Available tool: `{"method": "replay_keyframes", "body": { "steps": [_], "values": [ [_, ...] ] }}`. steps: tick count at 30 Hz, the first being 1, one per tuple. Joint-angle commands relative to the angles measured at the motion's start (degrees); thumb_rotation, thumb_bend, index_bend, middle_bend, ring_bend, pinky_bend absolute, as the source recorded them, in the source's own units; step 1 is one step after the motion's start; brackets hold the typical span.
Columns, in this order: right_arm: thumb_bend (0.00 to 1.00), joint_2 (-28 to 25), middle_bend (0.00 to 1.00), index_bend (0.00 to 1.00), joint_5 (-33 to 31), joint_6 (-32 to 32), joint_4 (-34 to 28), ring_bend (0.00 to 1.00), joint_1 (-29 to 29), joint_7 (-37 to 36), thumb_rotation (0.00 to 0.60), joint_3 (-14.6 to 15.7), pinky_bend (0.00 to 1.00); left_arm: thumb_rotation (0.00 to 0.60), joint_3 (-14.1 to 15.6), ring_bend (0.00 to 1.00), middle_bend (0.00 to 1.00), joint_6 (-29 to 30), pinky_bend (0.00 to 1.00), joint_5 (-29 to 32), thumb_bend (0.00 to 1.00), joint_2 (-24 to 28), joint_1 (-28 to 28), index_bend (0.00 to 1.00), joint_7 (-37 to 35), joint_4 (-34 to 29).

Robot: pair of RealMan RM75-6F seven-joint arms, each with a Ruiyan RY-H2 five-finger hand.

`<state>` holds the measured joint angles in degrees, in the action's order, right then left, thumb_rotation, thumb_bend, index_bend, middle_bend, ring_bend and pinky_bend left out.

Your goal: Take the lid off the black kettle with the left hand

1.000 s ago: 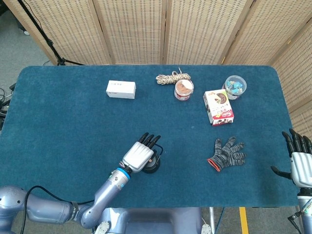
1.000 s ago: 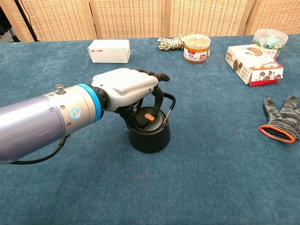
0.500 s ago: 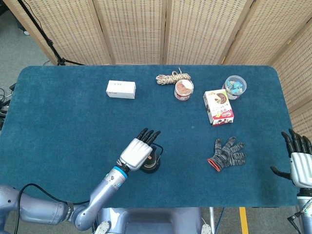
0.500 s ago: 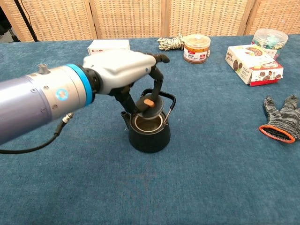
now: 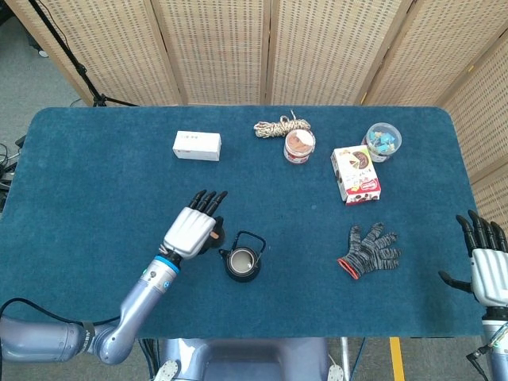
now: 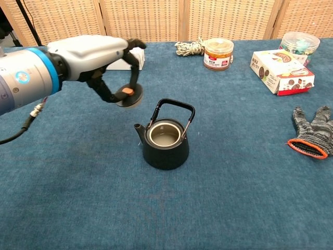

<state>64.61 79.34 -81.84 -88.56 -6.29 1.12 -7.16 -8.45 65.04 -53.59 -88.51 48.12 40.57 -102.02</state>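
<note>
The black kettle (image 6: pixel 165 140) (image 5: pixel 241 260) stands lidless near the table's front, its handle upright and its mouth showing. My left hand (image 6: pixel 93 54) (image 5: pixel 191 228) hovers up and to the left of it, pinching the dark lid (image 6: pixel 129 97) by its orange knob, clear of the kettle. In the head view the lid (image 5: pixel 214 236) peeks out beside the hand. My right hand (image 5: pixel 486 262) hangs off the table's right edge with fingers spread, holding nothing.
A white box (image 5: pixel 197 145) lies at the back left. A rope coil (image 5: pixel 282 127), a brown jar (image 5: pixel 299 146), a snack box (image 5: pixel 355 175) and a clear tub (image 5: pixel 382 140) sit at the back right. A grey glove (image 5: pixel 370 249) lies right of the kettle.
My left hand has lifted the lid off the kettle and carried it up and to the left. The kettle now stands uncovered. The right hand has not moved.
</note>
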Motion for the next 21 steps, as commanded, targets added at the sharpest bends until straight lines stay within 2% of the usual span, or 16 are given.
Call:
{"method": "replay_keyframes", "body": {
  "steps": [1, 7, 13, 16, 18, 21],
  "values": [
    [0.0, 0.1, 0.0, 0.0, -0.02, 0.22, 0.07, 0.0, -0.09, 0.2, 0.6, 0.07, 0.0, 0.6, 1.03, 0.0, 0.0, -3.14, 0.0, 0.92, 0.39, 0.08, -1.29, 0.64, -4.63, 5.7],
    [0.0, 0.57, 0.0, 0.0, -0.07, 0.96, 0.25, 0.0, -0.43, 0.92, 0.6, 0.33, 0.0, 0.6, 1.54, 0.0, 0.0, -7.16, 0.0, 2.15, 0.39, -3.01, -1.19, 0.63, -8.08, 13.85],
    [0.0, 0.73, 0.0, 0.0, -0.55, 1.17, 0.56, 0.0, -0.51, 1.02, 0.6, 0.18, 0.0, 0.6, 1.78, 0.0, 0.0, -6.65, 0.0, 1.9, 0.38, -5.33, -1.29, 0.62, -7.48, 17.15],
    [0.0, 0.72, 0.0, 0.0, -0.45, 1.13, 0.54, 0.0, -0.51, 0.93, 0.6, 0.2, 0.0, 0.6, 1.68, 0.0, 0.0, -6.74, 0.0, 2.33, 0.32, -4.95, -1.58, 0.46, -7.55, 16.41],
    [0.0, 0.66, 0.0, 0.0, -0.42, 1.07, 0.5, 0.0, -0.49, 0.91, 0.6, 0.2, 0.0, 0.6, 1.63, 0.0, 0.0, -6.75, 0.0, 2.66, 0.23, -3.97, -1.83, 0.24, -7.5, 15.02],
    [0.0, 0.62, 0.0, 0.0, -0.39, 0.85, 0.44, 0.0, -0.41, 0.95, 0.6, 0.18, 0.0, 0.6, 1.71, 0.0, 0.0, -6.13, 0.0, 2.53, 0.14, -1.98, -2.32, 0.03, -7.23, 12.56]
  ]
}}
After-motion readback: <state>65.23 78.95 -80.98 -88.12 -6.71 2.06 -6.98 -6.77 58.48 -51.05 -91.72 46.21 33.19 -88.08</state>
